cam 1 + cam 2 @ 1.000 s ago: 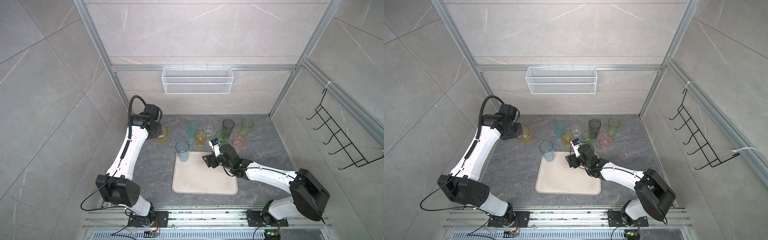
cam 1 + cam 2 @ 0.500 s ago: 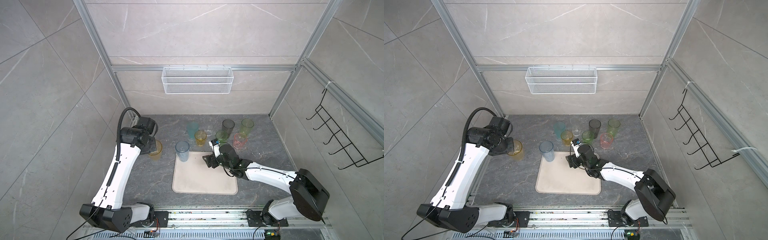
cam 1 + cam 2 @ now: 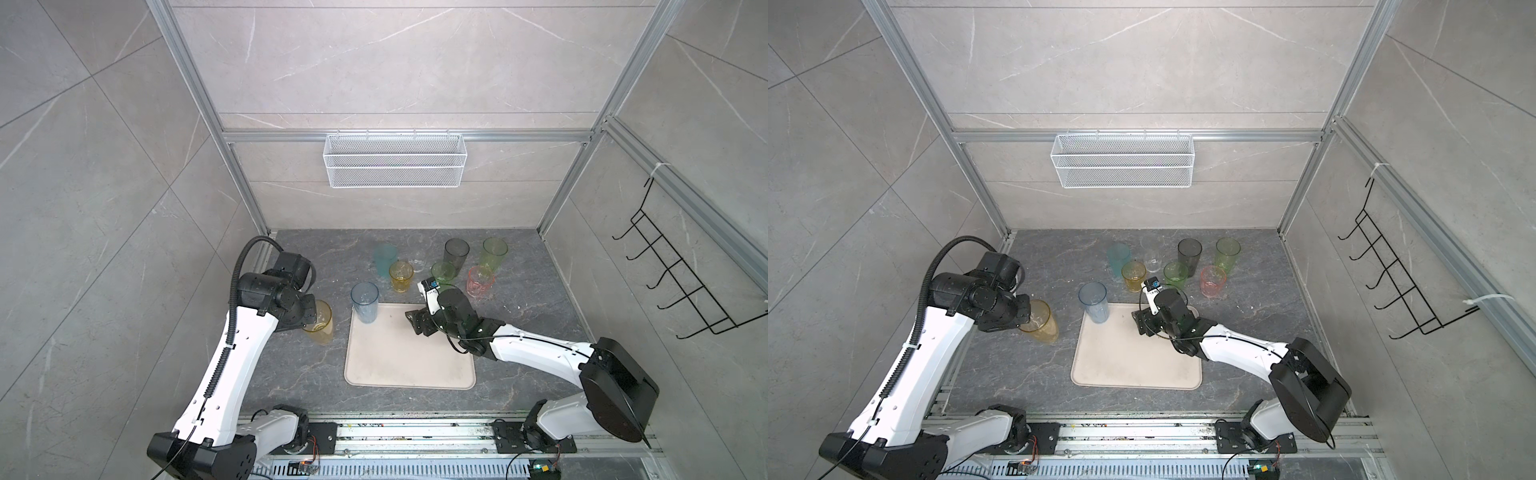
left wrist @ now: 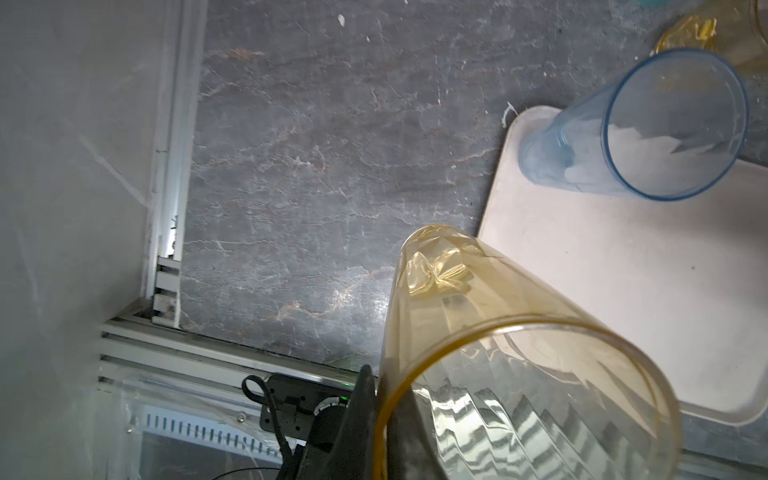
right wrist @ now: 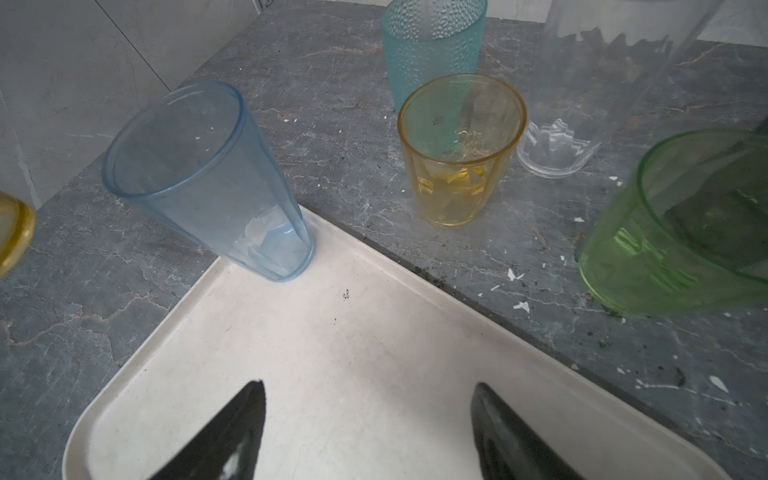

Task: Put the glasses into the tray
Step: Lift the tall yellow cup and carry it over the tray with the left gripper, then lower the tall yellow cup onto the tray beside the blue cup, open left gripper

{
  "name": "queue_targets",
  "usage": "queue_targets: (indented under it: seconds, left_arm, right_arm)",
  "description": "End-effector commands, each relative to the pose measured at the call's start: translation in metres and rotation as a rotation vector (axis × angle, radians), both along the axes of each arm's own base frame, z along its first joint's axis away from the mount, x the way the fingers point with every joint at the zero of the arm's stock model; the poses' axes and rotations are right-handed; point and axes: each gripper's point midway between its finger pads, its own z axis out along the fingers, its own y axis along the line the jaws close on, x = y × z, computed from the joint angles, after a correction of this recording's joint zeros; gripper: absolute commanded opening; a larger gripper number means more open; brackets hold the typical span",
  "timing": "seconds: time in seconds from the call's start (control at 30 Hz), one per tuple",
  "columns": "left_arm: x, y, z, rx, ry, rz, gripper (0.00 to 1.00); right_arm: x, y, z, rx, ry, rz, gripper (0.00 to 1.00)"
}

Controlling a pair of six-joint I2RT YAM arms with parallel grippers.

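In both top views the left gripper [image 3: 311, 311] is clamped tight on the rim wall of a tall, ribbed, amber translucent tumbler [image 3: 321, 329]. The tumbler hangs close to upright over the grey stone counter [image 3: 291, 374], just beside the left edge of the flat cream-beige rectangular tray [image 3: 409, 365]; whether its base clears the counter cannot be told. A tall blue translucent tumbler [image 3: 1093, 303] stands in the tray's far left corner. The right gripper [image 3: 1144, 323] hovers over the tray's far edge, jaws spread wide and empty. The other glasses, among them a tall grey tumbler [image 3: 1190, 255], stand on the counter beyond the tray. In the left wrist view one of the fingers [image 4: 362, 399] sits outside the amber rim. The glass's long axis runs away to its base, with bare tray floor right beside that base. In the right wrist view the open jaws frame empty tray, with a short amber tumbler [image 5: 459, 153] past the rim. The left arm has the glass, so the move looks like a short sideways carry toward the middle, keeping clear of the blue tumbler.
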Motion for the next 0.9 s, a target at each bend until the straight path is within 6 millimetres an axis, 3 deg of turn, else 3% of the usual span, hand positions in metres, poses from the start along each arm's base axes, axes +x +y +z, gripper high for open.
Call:
queue_targets:
  seconds: [0.0, 0.37, 0.87]
  left_arm:
    - [0.006, -0.025, -0.005, -0.108, -0.019, -0.048, 0.00]
    - [0.016, -0.060, -0.036, -0.120, 0.015, -0.106, 0.00]
    - [0.030, -0.086, -0.051, -0.061, 0.049, -0.153, 0.00]
  right_arm:
    - [0.003, 0.001, 0.010, -0.013, -0.027, -0.002, 0.79]
    - [0.003, 0.000, 0.009, -0.026, -0.028, -0.009, 0.79]
    - [0.005, -0.001, 0.007, -0.037, -0.027, -0.016, 0.79]
